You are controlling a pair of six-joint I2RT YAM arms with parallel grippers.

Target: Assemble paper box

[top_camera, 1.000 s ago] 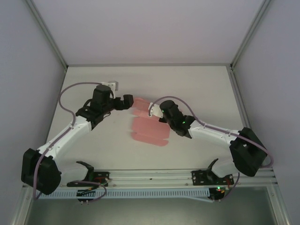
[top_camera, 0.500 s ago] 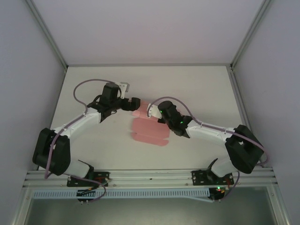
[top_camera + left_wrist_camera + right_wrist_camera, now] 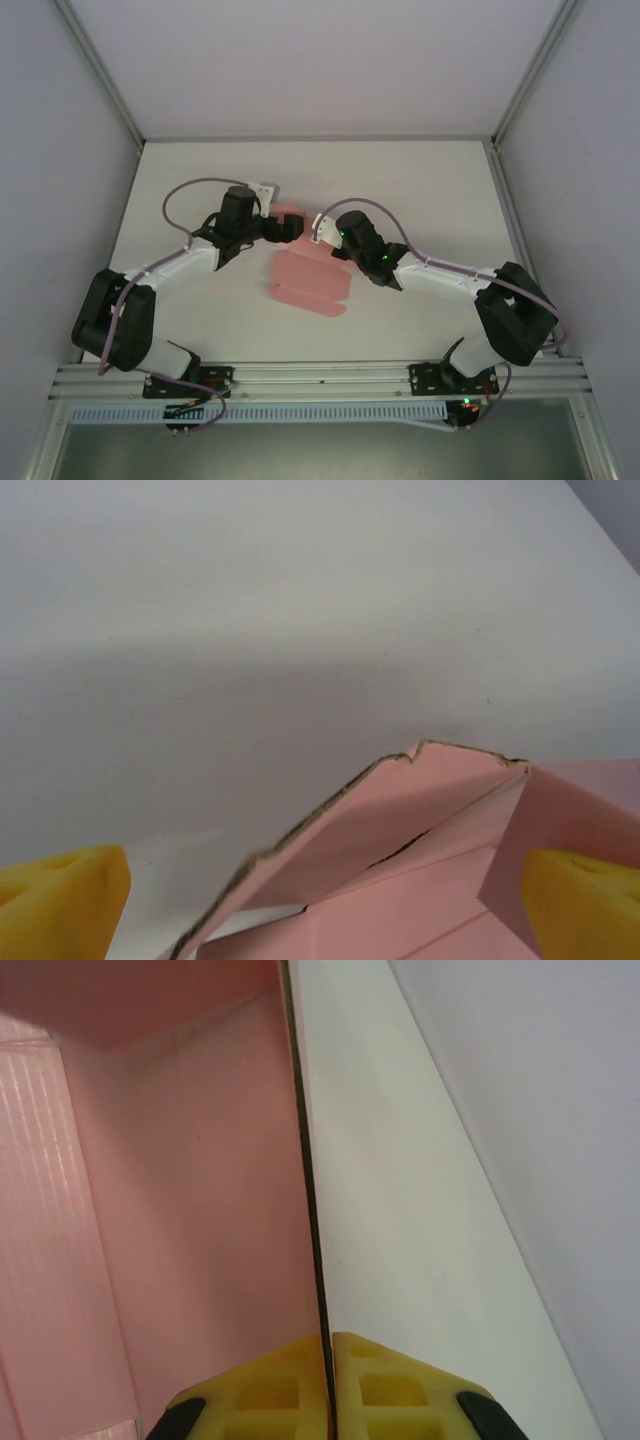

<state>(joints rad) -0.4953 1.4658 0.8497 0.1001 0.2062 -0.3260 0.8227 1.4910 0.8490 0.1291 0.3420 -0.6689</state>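
Note:
The paper box (image 3: 305, 282) is a pale-pink die-cut sheet lying partly folded at the table's middle. Its far flap is raised between the two grippers. My right gripper (image 3: 322, 232) is shut on the thin edge of an upright pink panel (image 3: 190, 1210), and the yellow fingertips (image 3: 400, 1385) pinch it on both sides of the gripper's middle (image 3: 328, 1380). My left gripper (image 3: 290, 228) is open at the sheet's far end. In the left wrist view its yellow fingertips (image 3: 60, 895) stand wide apart, with a raised pink flap (image 3: 420, 810) between them at the gripper's middle (image 3: 320, 910).
The white table (image 3: 200, 180) is enclosed by pale walls on the left, back and right (image 3: 570, 150). An aluminium rail (image 3: 320, 378) with the arm bases runs along the near edge. Cables loop above both forearms.
The left arm has swung right and its open gripper has come up against the sheet's far flap. The right gripper has shifted slightly left and the sheet has turned with it.

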